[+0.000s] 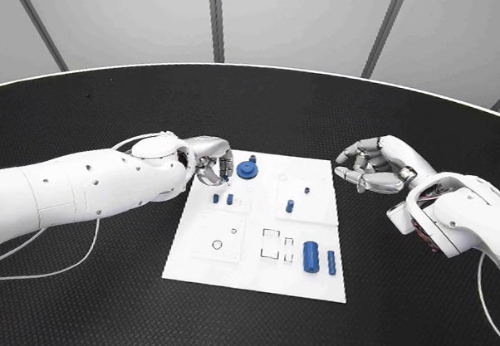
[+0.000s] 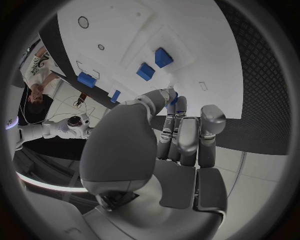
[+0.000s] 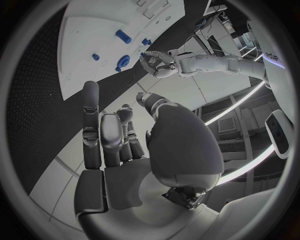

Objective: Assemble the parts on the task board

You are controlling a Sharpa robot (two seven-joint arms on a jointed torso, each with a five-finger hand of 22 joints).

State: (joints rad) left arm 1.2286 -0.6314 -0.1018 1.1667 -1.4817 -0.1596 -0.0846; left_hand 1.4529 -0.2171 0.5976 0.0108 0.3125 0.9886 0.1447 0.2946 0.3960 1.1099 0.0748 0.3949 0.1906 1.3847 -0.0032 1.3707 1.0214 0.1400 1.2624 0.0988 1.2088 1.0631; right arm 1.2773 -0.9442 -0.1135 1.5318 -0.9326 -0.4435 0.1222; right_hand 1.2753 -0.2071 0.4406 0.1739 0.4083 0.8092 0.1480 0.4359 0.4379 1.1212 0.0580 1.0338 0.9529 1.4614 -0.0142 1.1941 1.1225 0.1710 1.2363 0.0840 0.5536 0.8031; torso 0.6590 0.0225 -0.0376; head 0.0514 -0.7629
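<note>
Blue round knobbed part (image 1: 247, 169) sits on the white task board (image 1: 311, 284), just beside the left robot hand (image 1: 207, 162), whose curled fingers hold nothing I can make out. Right robot hand (image 1: 375, 164) hangs off the board's far side over the black counter (image 1: 427, 325), loosely curled, empty, farther away.

A black table (image 1: 113, 100) with a rounded, pale-edged far rim lies under everything. Beyond that rim is a grey panelled wall (image 1: 290, 23) with dark seams.
</note>
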